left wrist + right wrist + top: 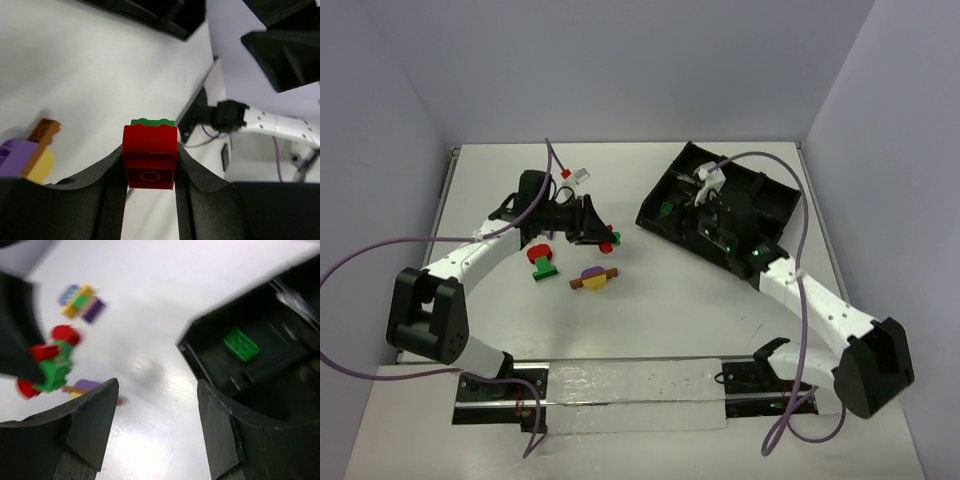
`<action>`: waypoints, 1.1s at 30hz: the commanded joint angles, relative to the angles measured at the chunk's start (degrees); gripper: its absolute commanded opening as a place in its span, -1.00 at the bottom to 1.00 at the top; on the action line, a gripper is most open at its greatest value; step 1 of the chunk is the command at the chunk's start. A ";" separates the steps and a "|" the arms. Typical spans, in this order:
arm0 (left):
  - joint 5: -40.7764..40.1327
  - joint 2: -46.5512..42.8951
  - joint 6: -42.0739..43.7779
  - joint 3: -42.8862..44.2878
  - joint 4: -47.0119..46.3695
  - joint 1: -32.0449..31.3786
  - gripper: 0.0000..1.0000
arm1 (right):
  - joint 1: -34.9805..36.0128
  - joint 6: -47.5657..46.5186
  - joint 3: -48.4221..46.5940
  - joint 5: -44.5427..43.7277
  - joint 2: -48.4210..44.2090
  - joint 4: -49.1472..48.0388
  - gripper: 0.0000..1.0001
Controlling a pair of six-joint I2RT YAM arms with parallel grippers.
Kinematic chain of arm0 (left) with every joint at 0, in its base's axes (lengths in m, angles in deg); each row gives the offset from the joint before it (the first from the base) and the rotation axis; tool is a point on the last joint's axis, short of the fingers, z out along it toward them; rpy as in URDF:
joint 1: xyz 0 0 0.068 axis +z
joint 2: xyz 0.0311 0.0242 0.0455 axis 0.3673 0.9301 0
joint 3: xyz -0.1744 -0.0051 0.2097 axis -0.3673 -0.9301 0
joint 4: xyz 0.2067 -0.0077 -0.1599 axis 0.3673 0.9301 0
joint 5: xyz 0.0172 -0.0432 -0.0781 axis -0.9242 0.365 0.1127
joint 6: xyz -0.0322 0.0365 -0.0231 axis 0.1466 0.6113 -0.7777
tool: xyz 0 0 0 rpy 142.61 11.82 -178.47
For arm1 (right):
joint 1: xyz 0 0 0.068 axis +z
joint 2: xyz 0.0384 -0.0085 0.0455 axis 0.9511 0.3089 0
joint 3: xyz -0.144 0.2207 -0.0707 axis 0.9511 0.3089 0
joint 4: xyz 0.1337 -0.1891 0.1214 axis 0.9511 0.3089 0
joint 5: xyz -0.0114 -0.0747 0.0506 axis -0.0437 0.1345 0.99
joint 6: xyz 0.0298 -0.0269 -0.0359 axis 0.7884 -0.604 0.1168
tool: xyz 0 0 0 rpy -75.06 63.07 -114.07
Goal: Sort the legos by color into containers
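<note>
My left gripper (150, 172) is shut on a red lego with a green lego stuck on top (150, 152), held well above the table (610, 240). A purple, yellow and brown cluster (592, 278) lies in front of it, and a red and green cluster (542, 258) lies to its left. The black tray (670, 185) sits at the back right. My right gripper (705, 205) hovers over it, open and empty (156, 390). One green lego (241, 344) lies in a tray compartment. The right wrist view, which is blurred, also shows a yellow, green and purple cluster (80, 302) farther off.
The tray (200, 347) sits at an angle, its near corner pointing at the loose legos. Purple cables (790, 175) loop over both arms. A white rail (630, 390) runs along the near edge between the arm bases. Walls close in the table at the back and sides.
</note>
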 commanded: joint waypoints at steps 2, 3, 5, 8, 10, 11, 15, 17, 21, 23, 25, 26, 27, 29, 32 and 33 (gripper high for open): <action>14.23 -0.43 -2.38 -0.52 -9.73 -0.15 -0.99 | 2.10 -13.14 10.55 14.16 -8.04 -18.45 0.43; 15.04 -0.73 -4.41 -1.48 -13.35 -0.15 -0.99 | 2.18 -13.37 9.90 15.69 -8.00 -17.12 0.43; 16.81 -1.22 -8.90 -2.99 -19.12 -0.15 -0.99 | 2.36 -12.80 7.94 18.40 -7.41 -13.04 0.43; 16.49 -1.52 -11.51 -3.45 -22.63 0.02 -0.99 | 2.39 -7.93 2.87 20.89 -4.91 -6.05 0.43; 16.21 -1.65 -13.80 -3.85 -24.78 0.08 -0.99 | 2.33 -3.98 -0.63 20.32 -2.93 -1.96 0.48; 15.75 -1.68 -15.30 -3.96 -26.11 0.14 -1.00 | 2.35 -1.65 -2.33 19.81 -1.74 0.02 0.49; 13.32 -0.60 -21.75 -2.84 -28.73 0.28 -0.99 | 2.61 2.45 -2.80 18.25 0.70 -0.64 0.47; 14.18 0.78 -25.62 -2.82 -29.43 0.20 -1.00 | 3.41 -3.86 -0.68 19.71 -0.04 -2.29 0.47; 15.36 0.84 -29.09 -4.44 -31.32 0.29 -1.00 | 8.05 -18.10 5.49 16.33 -5.01 -7.74 0.41; 15.50 0.16 -28.73 -4.82 -31.29 0.29 -1.00 | 8.21 -24.55 12.14 17.89 -9.42 -16.64 0.37; 15.68 0.02 -28.00 -5.28 -31.08 0.29 -1.00 | 8.45 -30.17 16.30 20.76 -11.81 -22.98 0.36; 15.68 -0.01 -27.54 -5.43 -30.74 0.23 -1.00 | 8.53 -31.38 17.09 21.54 -12.19 -24.75 0.36; 15.68 -0.01 -27.32 -5.66 -30.63 0.24 -1.00 | 8.57 -32.22 16.31 21.93 -11.63 -24.13 0.36; 15.68 0.02 -27.36 -5.98 -30.85 0.29 -1.00 | 8.65 -33.82 13.83 22.65 -9.98 -21.54 0.34; 15.78 -0.19 -27.01 -6.36 -30.85 0.29 -1.00 | 8.84 -35.36 12.04 24.73 -8.36 -22.03 0.32; 15.87 -0.29 -26.96 -6.36 -30.80 0.29 -1.00 | 8.94 -35.48 11.87 25.07 -7.83 -22.06 0.32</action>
